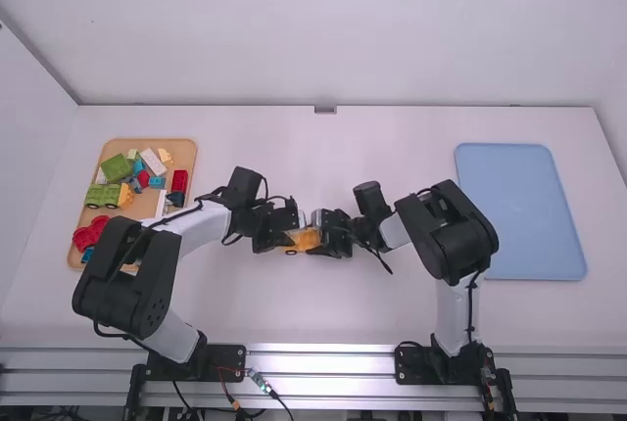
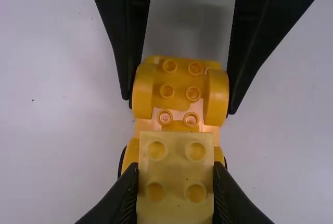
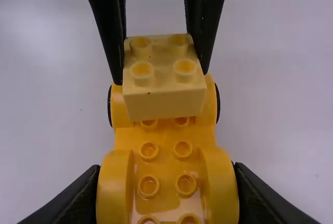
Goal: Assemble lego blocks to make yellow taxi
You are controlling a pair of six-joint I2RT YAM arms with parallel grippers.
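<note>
Mid-table in the high view, my left gripper [image 1: 284, 230] and my right gripper [image 1: 328, 233] face each other at the orange-yellow car base [image 1: 300, 241]. In the left wrist view my left gripper [image 2: 176, 182] is shut on a pale yellow two-by-two block [image 2: 176, 177], held over one end of the car base [image 2: 179, 96]. My right gripper [image 3: 169, 195] grips the fenders at the other end of the car base [image 3: 165, 148]. The pale block [image 3: 164, 81] is above the studs near the black wheels; whether it touches them I cannot tell.
A wooden tray [image 1: 147, 144] with several coloured blocks and small vehicles lies at the left, partly under the left arm. A blue tray [image 1: 519, 210] lies at the right, beside the right arm.
</note>
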